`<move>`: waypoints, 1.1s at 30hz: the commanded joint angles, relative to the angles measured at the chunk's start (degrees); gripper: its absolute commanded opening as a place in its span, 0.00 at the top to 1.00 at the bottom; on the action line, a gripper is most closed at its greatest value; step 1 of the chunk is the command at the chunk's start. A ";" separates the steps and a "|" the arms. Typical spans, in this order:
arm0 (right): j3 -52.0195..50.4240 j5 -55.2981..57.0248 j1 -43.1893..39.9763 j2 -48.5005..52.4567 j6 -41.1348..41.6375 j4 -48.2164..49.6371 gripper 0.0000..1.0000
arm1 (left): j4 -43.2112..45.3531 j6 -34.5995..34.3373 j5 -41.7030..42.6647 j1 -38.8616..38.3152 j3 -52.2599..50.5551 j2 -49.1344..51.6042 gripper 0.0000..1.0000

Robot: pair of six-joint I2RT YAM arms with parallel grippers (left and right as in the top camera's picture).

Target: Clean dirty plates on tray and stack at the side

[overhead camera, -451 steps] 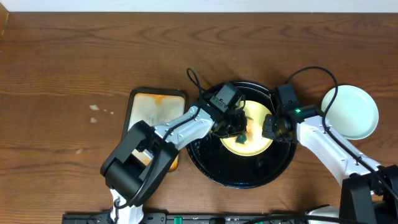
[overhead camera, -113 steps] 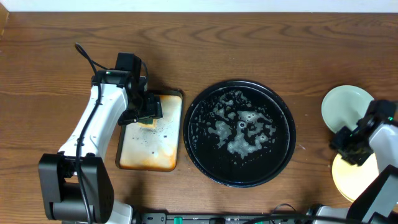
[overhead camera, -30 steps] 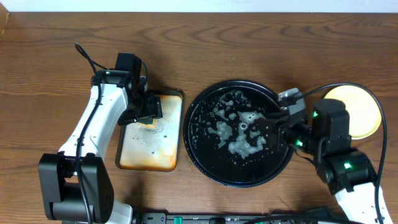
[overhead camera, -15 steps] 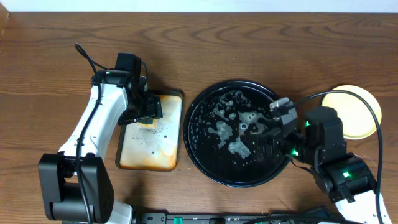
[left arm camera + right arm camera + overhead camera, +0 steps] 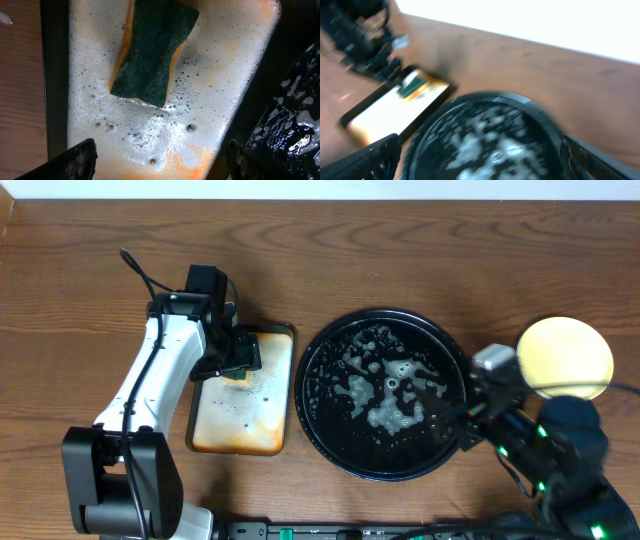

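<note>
Right hand pulled back toward lower right, wide open, empty. Yellow plate sits at right edge, off the sudsy tray; any beneath it hidden. Left hand open, empty, over sponge. I'd retreat high, clear of the plate.

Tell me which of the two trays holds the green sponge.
The white rectangular tray, orange-stained, left of the round black tray. The green sponge lies in it; the black one holds only suds.
</note>
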 commanded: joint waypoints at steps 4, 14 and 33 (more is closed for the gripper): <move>-8.48 9.53 -6.25 -10.40 -1.46 0.61 0.01 | -0.09 0.59 0.55 0.15 -0.17 0.11 0.17; -27.58 13.64 -9.81 -26.51 -1.53 11.15 0.01 | -0.11 0.59 0.55 0.15 -0.17 0.11 0.17; -44.63 14.03 -9.90 -34.77 -0.87 29.24 0.01 | -0.09 0.59 0.55 0.15 -0.17 0.11 0.17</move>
